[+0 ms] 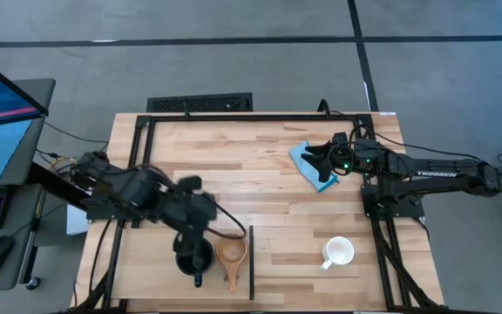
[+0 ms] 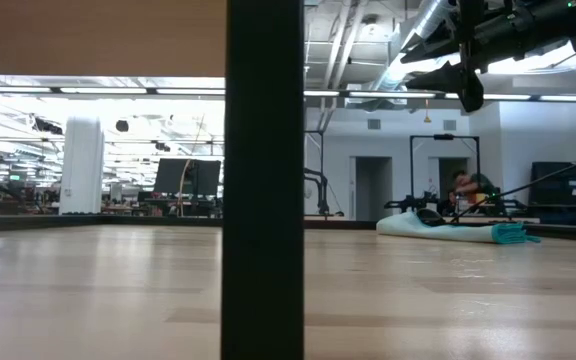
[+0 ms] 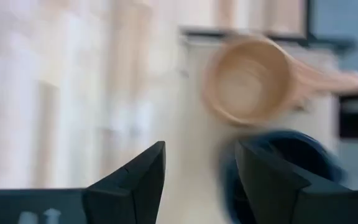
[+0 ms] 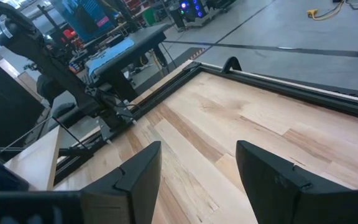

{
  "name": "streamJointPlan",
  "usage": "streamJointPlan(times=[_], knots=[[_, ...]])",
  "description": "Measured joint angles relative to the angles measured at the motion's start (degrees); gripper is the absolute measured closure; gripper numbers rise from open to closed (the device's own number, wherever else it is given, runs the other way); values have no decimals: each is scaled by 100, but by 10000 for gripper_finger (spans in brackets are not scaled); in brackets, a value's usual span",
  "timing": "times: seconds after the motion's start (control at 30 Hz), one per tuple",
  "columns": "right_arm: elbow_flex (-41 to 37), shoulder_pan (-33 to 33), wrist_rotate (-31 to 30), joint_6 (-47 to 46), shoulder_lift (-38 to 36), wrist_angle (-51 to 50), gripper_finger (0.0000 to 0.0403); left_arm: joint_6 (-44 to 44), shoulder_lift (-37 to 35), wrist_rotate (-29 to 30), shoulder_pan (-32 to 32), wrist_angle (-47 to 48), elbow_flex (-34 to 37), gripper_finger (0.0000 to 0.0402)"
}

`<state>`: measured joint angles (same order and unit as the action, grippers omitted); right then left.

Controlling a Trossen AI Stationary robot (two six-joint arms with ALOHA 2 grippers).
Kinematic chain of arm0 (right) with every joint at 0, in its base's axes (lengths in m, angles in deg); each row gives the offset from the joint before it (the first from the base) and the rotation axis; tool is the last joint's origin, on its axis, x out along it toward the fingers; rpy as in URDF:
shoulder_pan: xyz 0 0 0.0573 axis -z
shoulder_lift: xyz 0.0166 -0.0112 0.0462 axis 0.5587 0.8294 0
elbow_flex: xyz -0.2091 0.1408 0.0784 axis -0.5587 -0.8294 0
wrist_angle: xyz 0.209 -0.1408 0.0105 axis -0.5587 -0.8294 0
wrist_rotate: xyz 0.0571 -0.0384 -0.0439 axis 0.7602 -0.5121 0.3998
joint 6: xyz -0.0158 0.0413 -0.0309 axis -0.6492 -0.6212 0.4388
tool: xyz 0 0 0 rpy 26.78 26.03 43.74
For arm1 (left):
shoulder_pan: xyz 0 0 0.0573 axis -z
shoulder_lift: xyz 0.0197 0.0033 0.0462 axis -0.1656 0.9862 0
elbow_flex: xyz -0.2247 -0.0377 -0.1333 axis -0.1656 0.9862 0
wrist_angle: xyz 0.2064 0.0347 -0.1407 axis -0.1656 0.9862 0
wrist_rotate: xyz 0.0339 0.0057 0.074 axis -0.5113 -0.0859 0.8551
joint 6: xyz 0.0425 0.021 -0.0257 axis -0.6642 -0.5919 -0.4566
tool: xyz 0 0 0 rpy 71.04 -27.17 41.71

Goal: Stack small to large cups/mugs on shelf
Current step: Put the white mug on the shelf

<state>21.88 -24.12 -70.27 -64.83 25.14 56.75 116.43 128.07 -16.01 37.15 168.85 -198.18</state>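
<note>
We start with the bench [image 1: 268,183], a striped butcher-block top, then the pale shelf [image 1: 146,270] at its near left corner, its thin dark upright edge [image 1: 251,262] on the side toward the middle. On that shelf, close against the edge, sit the black mug [image 1: 193,259] and, just beside it, the small tan wooden cup [image 1: 231,253] with its long handle running toward the bench's near edge.

Our left gripper [image 1: 192,237] hangs directly over the black mug, jaws apart; in the left wrist view the mug's dark rim [image 3: 291,149] lies partly under one finger [image 3: 272,180] and the wooden cup [image 3: 247,87] just ahead of the tips. The white mug [image 1: 338,252] stands well apart from these jaws, off the shelf on the far side of the upright edge, handle toward the shelf.

Our right gripper [image 1: 316,155] hovers with jaws apart above the folded light-blue cloth [image 1: 308,164]; we judge it the nearer arm to the white mug.

Beyond the bench lies an open workshop floor, and a person sits far off in the low view.
</note>
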Motion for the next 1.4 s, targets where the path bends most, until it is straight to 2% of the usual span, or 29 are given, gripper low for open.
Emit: streamJointPlan(times=[0.17, 0.3, 0.47, 0.67, 0.97, 1.07, 1.2, 1.3, 1.4], knots=[[0, -2, 1, 0, 0, 0, 175, -7, -488, 1745, 241, 4, 16, 214], [0, -2, 1, 0, 0, 0, 175, -126, -903, 2602, 484, 11, 37, 214], [0, -2, 1, 0, 0, 2, 175, -616, -1331, 3028, 712, -92, 40, 214], [0, -2, 1, 0, 0, 9, 175, -877, -1724, 3096, 735, -94, 42, 214], [0, -2, 1, 2, 0, 64, 175, -1174, -2367, 3561, 735, -16, 138, 214], [0, -2, 0, 0, 0, 67, 175, -1200, -2885, 3557, 735, -309, 636, 214], [0, -2, -9, 0, 0, 107, 175, -1205, -3819, 3529, 735, -1166, 1975, 214], [0, -2, -21, 0, 0, 177, 175, -1420, -4633, 3350, 735, -2365, 3283, 214], [0, -2, -21, 0, 0, 293, 175, -2102, -5479, 2828, 729, -4043, 4631, 214]])
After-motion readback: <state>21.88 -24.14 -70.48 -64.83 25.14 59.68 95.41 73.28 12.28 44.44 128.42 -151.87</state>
